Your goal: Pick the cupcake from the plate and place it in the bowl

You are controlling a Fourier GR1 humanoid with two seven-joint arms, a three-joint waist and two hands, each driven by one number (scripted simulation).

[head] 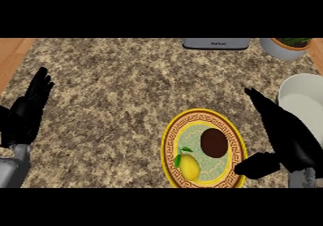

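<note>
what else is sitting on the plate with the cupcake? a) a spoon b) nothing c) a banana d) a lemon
d: a yellow lemon with a green leaf lies on the plate, near its front edge, next to the dark cupcake.

Even, diffuse, mod. bright light cast over speckled brown granite counter point(125, 97). Inside of white round bowl point(309, 103) shaded soft grey, rim brighter. At R, black right hand point(286, 137) shown as flat dark mass.
</note>
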